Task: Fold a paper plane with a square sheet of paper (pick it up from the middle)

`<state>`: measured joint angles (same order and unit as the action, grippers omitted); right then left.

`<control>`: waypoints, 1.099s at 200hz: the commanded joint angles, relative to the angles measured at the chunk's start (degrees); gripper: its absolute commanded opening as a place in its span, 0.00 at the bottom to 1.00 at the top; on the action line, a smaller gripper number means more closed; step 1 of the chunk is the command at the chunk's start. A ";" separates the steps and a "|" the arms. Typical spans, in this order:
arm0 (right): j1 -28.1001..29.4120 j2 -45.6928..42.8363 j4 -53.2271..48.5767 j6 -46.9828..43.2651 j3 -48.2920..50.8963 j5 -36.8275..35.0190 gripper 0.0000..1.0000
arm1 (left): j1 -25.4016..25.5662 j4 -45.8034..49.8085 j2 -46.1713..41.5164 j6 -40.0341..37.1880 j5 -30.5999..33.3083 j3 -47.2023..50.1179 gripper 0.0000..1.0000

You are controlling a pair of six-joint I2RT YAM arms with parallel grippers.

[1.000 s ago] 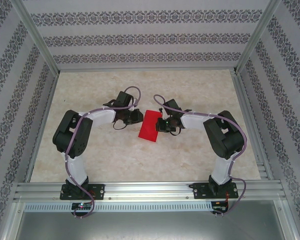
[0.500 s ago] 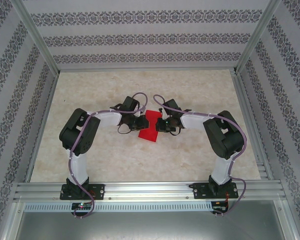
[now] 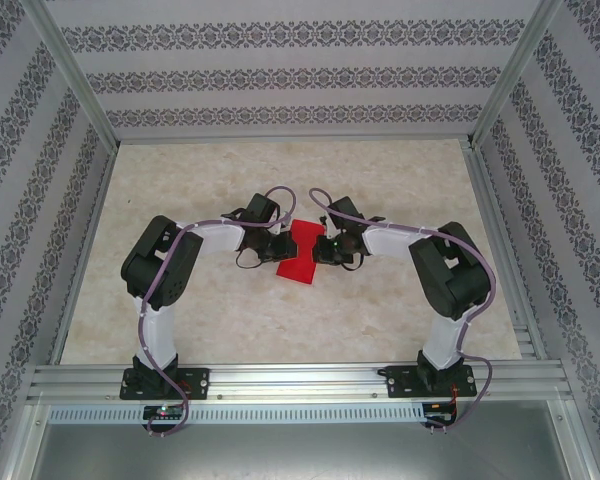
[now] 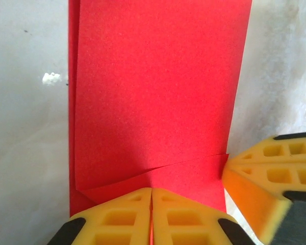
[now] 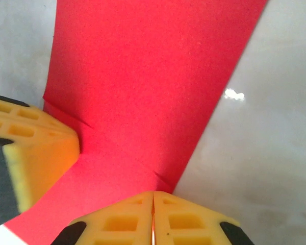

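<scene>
The red sheet of paper (image 3: pixel 301 264) lies near the middle of the desk (image 3: pixel 230 325), folded over into a narrow strip, with one arm on either side of it. The left arm (image 3: pixel 162 268) and the right arm (image 3: pixel 446 272) reach inward until their heads nearly meet across the strip, covering its middle from above. The left jaws are closed, their yellow pads (image 4: pixel 123 220) pressed together on the near edge of the paper (image 4: pixel 153 92), from which slanting creases run out. The right jaws are likewise closed, their pads (image 5: pixel 123 220) pinching the opposite edge of the paper (image 5: pixel 143 87). Each wrist view catches a pad of the other arm at its side, touching the sheet. A small white speck (image 4: pixel 51 78) sits on the desk just beside the paper's long edge, and another appears in the right wrist view too (image 5: pixel 234 94). Lilac cables (image 3: pixel 272 192) loop over both arms. The desk is pale, marbled beige stone-look board, bare around the arms. An aluminium rail (image 3: pixel 300 380) carries the two bases at the near edge, slanted aluminium posts (image 3: pixel 75 80) frame the cell, and the walls (image 3: pixel 300 75) are papered in bands of dark floral ornament on white
</scene>
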<state>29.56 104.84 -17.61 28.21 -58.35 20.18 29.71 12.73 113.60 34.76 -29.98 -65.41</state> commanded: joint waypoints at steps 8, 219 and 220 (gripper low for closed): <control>0.25 -5.85 -0.32 2.61 0.66 2.98 0.11 | 0.21 2.50 2.32 0.78 4.28 3.12 0.10; 7.67 0.97 -4.54 3.31 -3.13 -0.50 0.12 | 0.32 1.77 3.29 2.21 5.31 4.41 0.09; 7.69 0.98 -4.63 3.29 -3.15 -0.54 0.12 | 0.29 1.77 3.29 2.22 5.34 4.41 0.09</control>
<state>36.67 104.20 -20.84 32.91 -60.25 20.80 29.69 10.20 113.32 36.49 -30.20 -63.88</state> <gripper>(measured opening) 0.119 0.094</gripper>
